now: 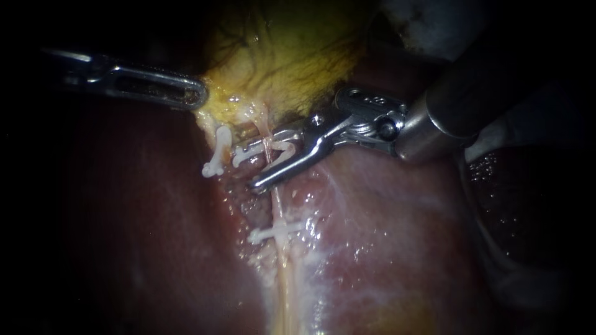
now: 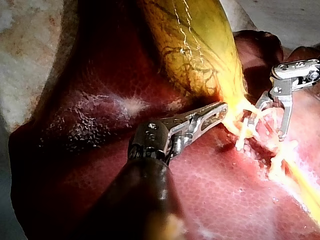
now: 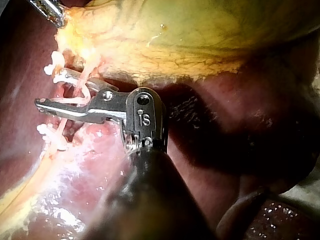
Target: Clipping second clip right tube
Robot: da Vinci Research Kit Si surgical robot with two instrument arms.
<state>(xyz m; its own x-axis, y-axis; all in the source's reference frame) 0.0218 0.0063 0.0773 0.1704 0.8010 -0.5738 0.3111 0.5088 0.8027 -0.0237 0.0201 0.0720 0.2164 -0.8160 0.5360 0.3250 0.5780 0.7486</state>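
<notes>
Right instrument (image 1: 246, 169): pincer stood spread, gripping white clip (image 1: 273, 147) seated between both sides. Pincer and clip sat astride right tube (image 1: 280, 211), just below gallbladder (image 1: 292, 56). Lower clip (image 1: 273, 233) crossed same tube farther down, apart. Third clip (image 1: 217, 152) sat on neighbouring tube. Left instrument (image 1: 197, 94): pincer closed on gallbladder edge. Liver (image 1: 385, 217) lay beneath.

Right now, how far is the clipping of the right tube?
Done: one closed clip sits low on the right tube. In hand: the right instrument holds an open clip astride that tube. Left: squeezing it shut and withdrawing.
</notes>
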